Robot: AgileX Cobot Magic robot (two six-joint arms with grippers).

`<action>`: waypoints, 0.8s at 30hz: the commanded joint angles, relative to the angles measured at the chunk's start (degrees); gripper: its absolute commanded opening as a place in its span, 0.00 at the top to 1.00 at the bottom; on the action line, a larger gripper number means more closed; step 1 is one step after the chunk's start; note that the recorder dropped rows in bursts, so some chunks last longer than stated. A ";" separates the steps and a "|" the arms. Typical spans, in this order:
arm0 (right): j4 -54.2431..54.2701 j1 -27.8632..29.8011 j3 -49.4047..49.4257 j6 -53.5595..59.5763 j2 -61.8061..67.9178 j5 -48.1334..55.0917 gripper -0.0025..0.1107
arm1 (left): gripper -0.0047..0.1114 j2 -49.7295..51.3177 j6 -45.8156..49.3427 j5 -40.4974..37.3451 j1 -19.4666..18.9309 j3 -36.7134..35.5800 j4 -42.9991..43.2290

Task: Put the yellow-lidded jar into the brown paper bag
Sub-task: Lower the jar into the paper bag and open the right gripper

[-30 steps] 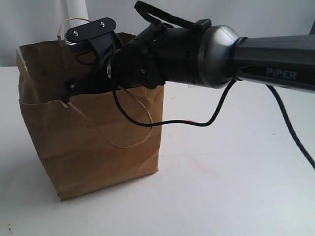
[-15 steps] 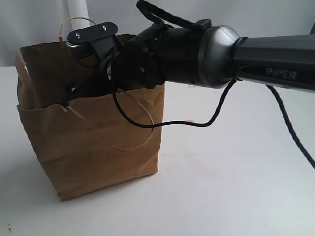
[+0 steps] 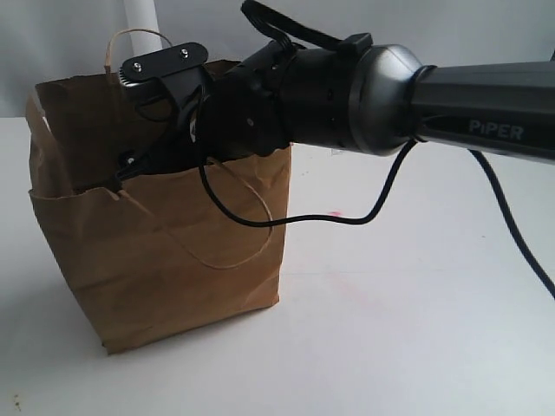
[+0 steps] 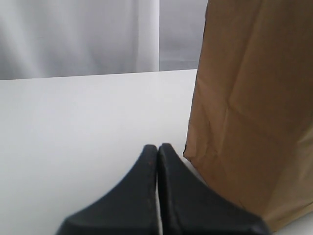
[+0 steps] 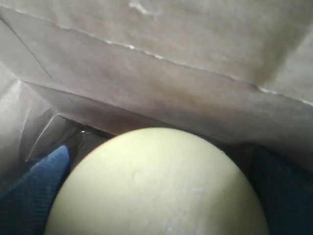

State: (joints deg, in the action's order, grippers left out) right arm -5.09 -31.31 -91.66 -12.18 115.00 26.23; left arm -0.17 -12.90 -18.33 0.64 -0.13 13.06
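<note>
We have the right claw (image 5: 159, 198) inside the brown paper bag (image 3: 156, 260) gripping the yellow-lidded jar (image 5: 156, 161), left claw (image 4: 157, 152) pinched empty; release and retract not yet done.

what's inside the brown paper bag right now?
Right wrist view: the yellow-lidded jar, lid toward camera, between the fingers of the right gripper, brown paper bag walls around. Jar body and label hidden under the lid.

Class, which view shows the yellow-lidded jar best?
The right wrist view: the yellow-lidded jar fills the lower frame, lid toward camera, inside the brown paper bag. The exterior and left wrist views show the bag, not the jar.
</note>
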 commanded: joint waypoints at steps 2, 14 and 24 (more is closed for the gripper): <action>0.46 -0.28 -0.12 0.20 -0.62 -0.71 0.98 | 0.95 0.17 -0.22 0.54 0.30 0.13 -0.22; 0.47 -0.28 -0.12 5.87 -0.62 -0.71 0.38 | 0.95 0.17 -0.22 0.54 0.30 0.13 -0.22; 1.91 -0.28 -0.12 5.76 -0.62 -2.33 0.15 | 0.95 0.17 -0.22 0.54 0.30 0.13 -0.22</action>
State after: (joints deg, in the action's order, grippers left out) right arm -4.29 -31.31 -91.66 -6.87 114.88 25.25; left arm -0.17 -12.90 -18.33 0.64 -0.13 13.06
